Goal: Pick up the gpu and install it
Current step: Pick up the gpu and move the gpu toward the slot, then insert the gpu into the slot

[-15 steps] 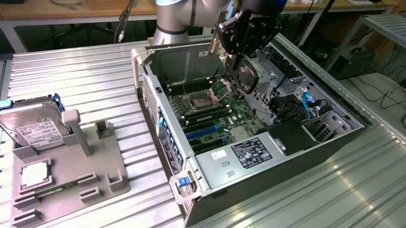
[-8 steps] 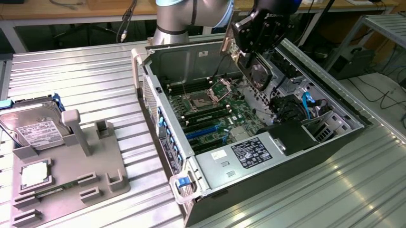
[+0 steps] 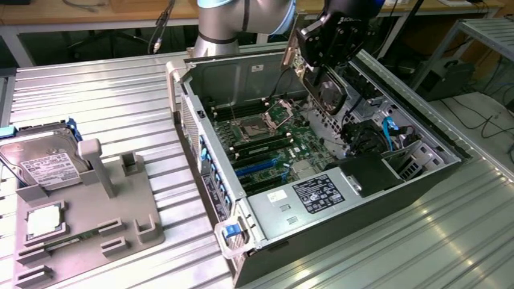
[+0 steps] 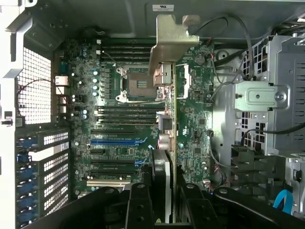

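Robot pincer [image 3: 319, 67] partly closed, clamped on the gpu [image 3: 325, 97]. The card hangs edge-down above the open PC case [image 3: 418, 180], over the motherboard [image 3: 269, 150], not seated in a slot. In the wrist view, black fingers [image 4: 143, 200] pinch the card; its silver bracket [image 4: 171, 45] is at the far end.

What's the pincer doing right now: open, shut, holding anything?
Pincer: closed on the gpu, above the open case.
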Action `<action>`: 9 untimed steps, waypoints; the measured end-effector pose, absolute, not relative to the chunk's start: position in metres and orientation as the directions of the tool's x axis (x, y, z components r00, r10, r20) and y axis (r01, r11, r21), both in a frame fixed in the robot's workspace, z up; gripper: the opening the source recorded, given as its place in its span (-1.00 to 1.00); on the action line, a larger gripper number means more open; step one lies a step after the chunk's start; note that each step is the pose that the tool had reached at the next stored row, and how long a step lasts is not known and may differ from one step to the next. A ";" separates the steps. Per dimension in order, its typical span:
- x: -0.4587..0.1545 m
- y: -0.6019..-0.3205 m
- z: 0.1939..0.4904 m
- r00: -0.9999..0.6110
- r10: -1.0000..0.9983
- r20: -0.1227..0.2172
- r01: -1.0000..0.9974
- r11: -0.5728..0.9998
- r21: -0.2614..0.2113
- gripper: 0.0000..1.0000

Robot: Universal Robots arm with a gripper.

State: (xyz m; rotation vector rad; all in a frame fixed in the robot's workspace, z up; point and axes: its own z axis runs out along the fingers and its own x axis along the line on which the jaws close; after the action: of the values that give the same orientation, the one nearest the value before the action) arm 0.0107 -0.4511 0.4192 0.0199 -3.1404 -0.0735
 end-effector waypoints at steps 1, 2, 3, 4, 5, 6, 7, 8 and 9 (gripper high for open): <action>0.011 -0.451 0.419 -1.000 -0.013 0.000 -0.013 0.999 0.047 -0.44; 0.011 -0.451 0.419 -1.000 -0.013 0.000 -0.013 0.999 0.047 -0.44; 0.011 -0.451 0.419 -1.000 -0.013 0.000 -0.013 0.999 0.047 -0.44; 0.011 -0.451 0.419 -1.000 -0.013 0.000 -0.013 0.999 0.047 -0.44; 0.011 -0.451 0.419 -1.000 -0.013 0.000 -0.013 0.999 0.047 -0.44; 0.011 -0.451 0.419 -1.000 -0.013 0.000 -0.013 0.999 0.047 -0.44; 0.011 -0.451 0.419 -1.000 -0.013 0.000 -0.013 0.999 0.047 -0.44; 0.011 -0.451 0.419 -1.000 -0.013 0.000 -0.013 0.999 0.047 -0.44; 0.011 -0.451 0.419 -1.000 -0.013 0.000 -0.013 0.999 0.047 -0.44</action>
State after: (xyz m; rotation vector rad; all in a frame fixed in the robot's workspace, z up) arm 0.0107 -0.4511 0.4188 0.0199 -3.1404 -0.0736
